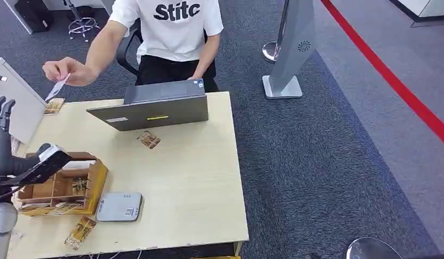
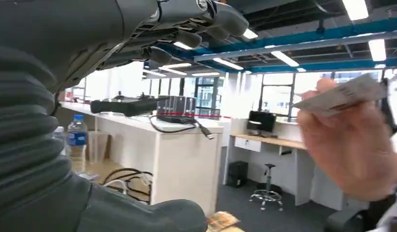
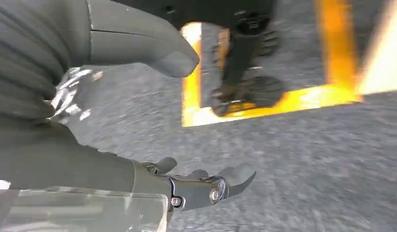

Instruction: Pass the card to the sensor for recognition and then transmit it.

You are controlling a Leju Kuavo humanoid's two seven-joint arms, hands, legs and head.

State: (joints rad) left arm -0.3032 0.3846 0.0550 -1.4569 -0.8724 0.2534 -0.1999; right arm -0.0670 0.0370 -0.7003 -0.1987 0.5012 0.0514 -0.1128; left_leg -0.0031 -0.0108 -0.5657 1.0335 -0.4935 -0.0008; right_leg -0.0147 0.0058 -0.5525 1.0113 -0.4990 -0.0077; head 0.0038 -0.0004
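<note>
**White card is in the person's hand, not ours**

White card sits pinched in the person's hand, held up above the far left corner of our desk; in the left wrist view it looks blurry and tilted. Our left hand is raised at the left edge of the desk with its fingers spread apart and nothing in it, well short of the card. Our right hand hangs down over grey carpet, fingers loosely apart, also holding nothing.

On the desk we've got a grey laptop in front of the person, a small patterned card lying just in front of it, and another one near the far left corner. Closer to us there's a wooden box with compartments, the flat grey sensor just beside it on its right, and one more patterned card near the front edge.
</note>
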